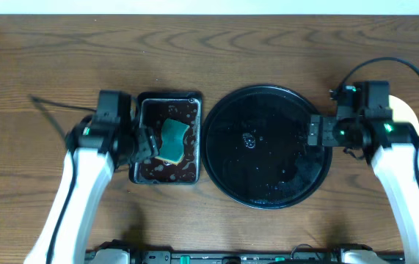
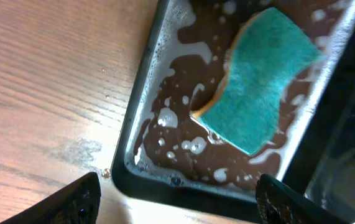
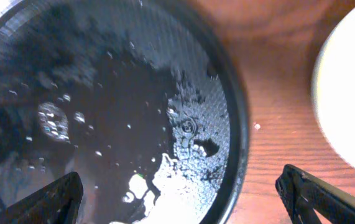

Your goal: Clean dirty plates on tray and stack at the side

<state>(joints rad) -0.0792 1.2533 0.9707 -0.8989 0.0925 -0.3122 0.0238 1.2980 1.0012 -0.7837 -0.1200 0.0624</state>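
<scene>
From above, the left claw [image 1: 145,144] hangs over the left edge of a small rectangular tray [image 1: 167,96] on the wooden worktop [image 1: 231,44]. A teal sponge [image 1: 172,136] lies in that tray among brown, foamy water. Just to its right sits the big round black tray [image 1: 268,172], wet and dotted with droplets. The right claw [image 1: 313,132] is at the round tray's right rim. Behind that arm a pale yellow plate [image 1: 406,111] peeks out on the worktop, beside the tray and off it. I cannot tell whether more plates lie under it.

From the left wrist, the two fingertips stand wide apart with nothing between them, so the claw is open. The sponge [image 2: 258,78] rests tilted in the suds beyond them.

From the right wrist, that claw [image 3: 183,202] is spread wide too and grips nothing. The round tray's rim [image 3: 239,143] runs beneath it, and the pale plate [image 3: 351,93] lies off to the right, apart from the rim.
</scene>
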